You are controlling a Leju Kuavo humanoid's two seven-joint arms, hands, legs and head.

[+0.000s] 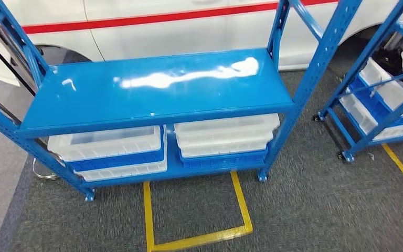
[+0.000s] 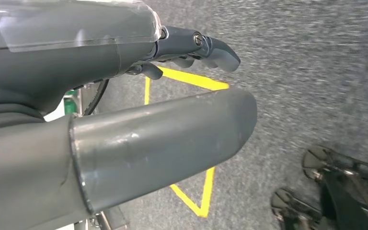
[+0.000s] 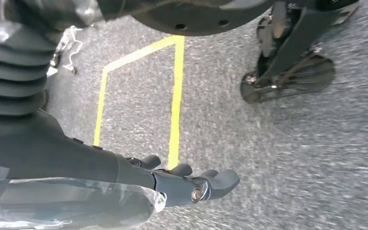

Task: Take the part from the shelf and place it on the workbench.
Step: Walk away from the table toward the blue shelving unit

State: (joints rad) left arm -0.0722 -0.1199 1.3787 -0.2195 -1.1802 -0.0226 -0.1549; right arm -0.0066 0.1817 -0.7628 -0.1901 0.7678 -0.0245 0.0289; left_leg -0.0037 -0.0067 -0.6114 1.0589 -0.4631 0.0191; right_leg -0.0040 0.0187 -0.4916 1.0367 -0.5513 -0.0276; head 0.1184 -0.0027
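Blue-painted steel is what faces the robot: a low blue metal shelf rack [image 1: 157, 92] with a glossy top deck that carries only glare. Under that deck, on the rack's bottom level, sit stacked white and blue plastic bins [image 1: 113, 149], pushed in side by side, likely so parts stay sorted and within reach from the front. I cannot make out any loose part in or on the rack, so where the task's part lies I cannot tell; it may be down inside a bin, hidden by the rims. On the grey carpet just in front of the rack, a yellow tape outline [image 1: 197, 210] marks what looks like a standing spot. A second blue rack [image 1: 378, 100] with similar bins stands off to the first rack's side. Both arms hang low over the carpet near the tape. The left hand [image 2: 191, 48] holds nothing, fingers loosely extended and slightly apart; the right hand [image 3: 187, 179] is likewise slack and empty.
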